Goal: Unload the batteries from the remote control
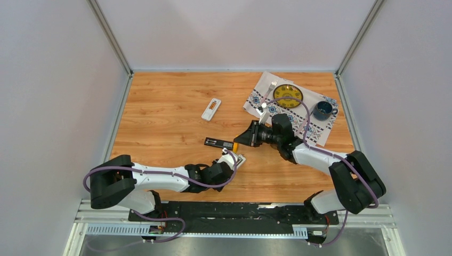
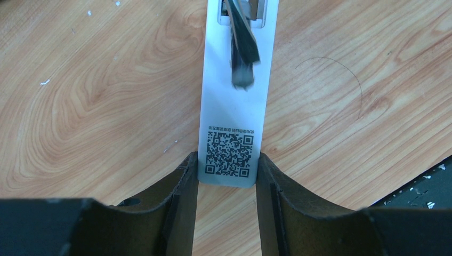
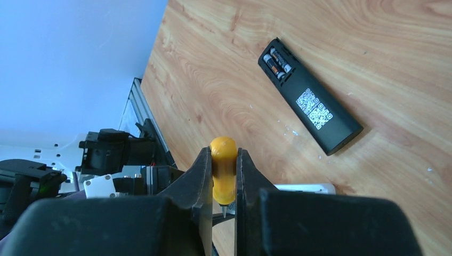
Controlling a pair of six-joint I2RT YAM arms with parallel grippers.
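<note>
Clamping the white remote (image 2: pixel 224 106), the left gripper (image 2: pixel 227 161) is offering it to the screwdriver (image 3: pixel 223 146) clenched by the right gripper (image 3: pixel 224 160), while the batteries (image 3: pixel 277 63) in the black remote (image 3: pixel 317 109) are waiting.

Overhead cam sits high up behind me, looking down on the whole table (image 1: pixel 170 101). Left wrist cam points down, super close over the white remote (image 2: pixel 230 106). Right wrist cam slants across the wood toward the left edge. It shares the black remote (image 3: pixel 312 109) with overhead.
</note>
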